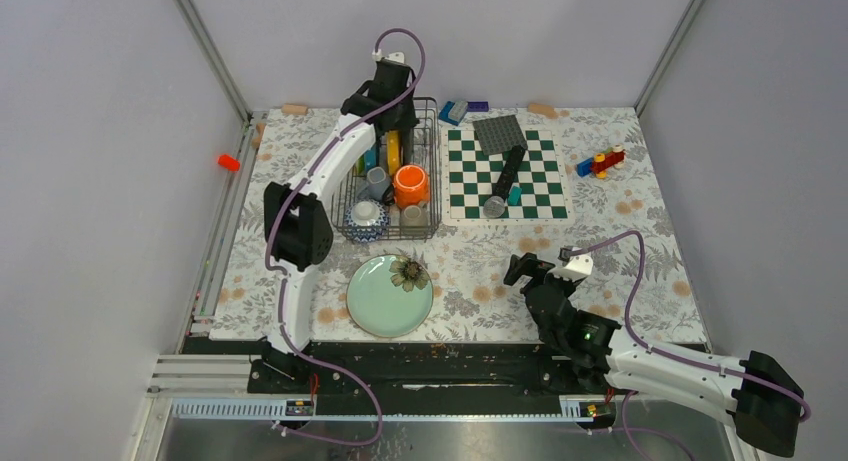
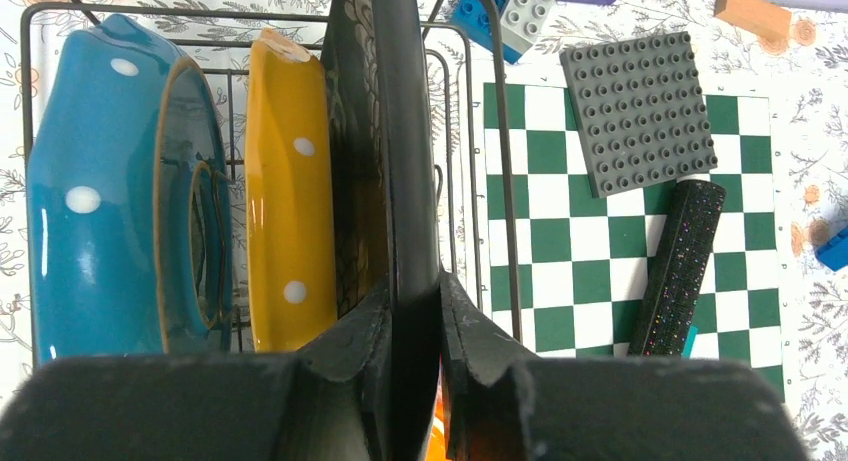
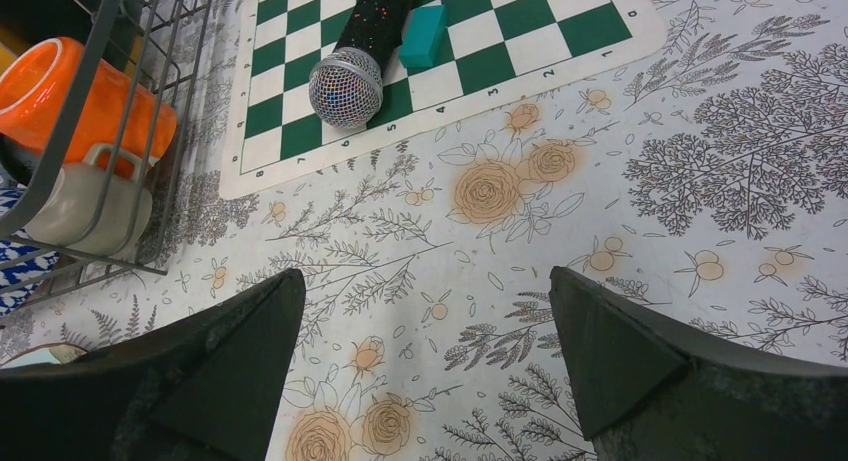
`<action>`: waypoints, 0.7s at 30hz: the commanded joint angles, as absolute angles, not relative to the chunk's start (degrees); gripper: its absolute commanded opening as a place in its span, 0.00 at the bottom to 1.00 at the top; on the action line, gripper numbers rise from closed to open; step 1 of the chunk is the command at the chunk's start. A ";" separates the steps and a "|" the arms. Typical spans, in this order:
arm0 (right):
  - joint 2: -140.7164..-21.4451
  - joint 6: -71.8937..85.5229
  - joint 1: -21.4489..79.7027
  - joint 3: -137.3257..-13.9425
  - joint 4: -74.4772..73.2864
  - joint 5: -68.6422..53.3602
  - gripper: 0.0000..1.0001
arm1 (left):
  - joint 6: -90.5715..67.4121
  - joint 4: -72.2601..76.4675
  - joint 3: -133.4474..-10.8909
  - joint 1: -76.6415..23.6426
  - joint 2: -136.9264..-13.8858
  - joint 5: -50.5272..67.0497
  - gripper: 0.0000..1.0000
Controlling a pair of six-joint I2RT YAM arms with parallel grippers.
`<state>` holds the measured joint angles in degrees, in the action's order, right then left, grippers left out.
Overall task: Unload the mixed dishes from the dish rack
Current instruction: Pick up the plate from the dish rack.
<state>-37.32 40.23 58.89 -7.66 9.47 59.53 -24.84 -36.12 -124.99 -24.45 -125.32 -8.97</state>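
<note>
Left gripper [image 2: 415, 299] at far end of dish rack [image 1: 436, 171], clamped on rim of dark patterned plate [image 2: 398, 131], upright beside yellow dotted plate [image 2: 285, 181]. 1 dish already out: lime green plate [image 1: 385, 301] on table. Step: pulling the dark plate. Next: straight lift, clear of rack. Right gripper [image 3: 425, 281] spread apart, idle over table.

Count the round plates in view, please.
4. Upright in the dish rack: the blue dotted plate, the yellow dotted plate, the dark patterned plate clamped by the left gripper. On the table: the lime green plate. Others may be hidden.
</note>
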 commanded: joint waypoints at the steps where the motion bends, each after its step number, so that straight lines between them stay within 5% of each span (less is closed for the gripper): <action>1: -37.09 41.11 59.24 -9.31 9.61 63.20 1.00 | -18.16 -27.01 -128.39 -24.30 -113.72 -13.22 0.00; 21: -38.08 39.23 59.24 -9.84 10.60 63.01 1.00 | -16.86 -26.61 -129.05 -24.81 -110.31 -4.18 0.00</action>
<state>-38.52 39.44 58.89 -7.66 9.54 59.53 -20.27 -35.00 -125.64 -25.10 -118.91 -5.78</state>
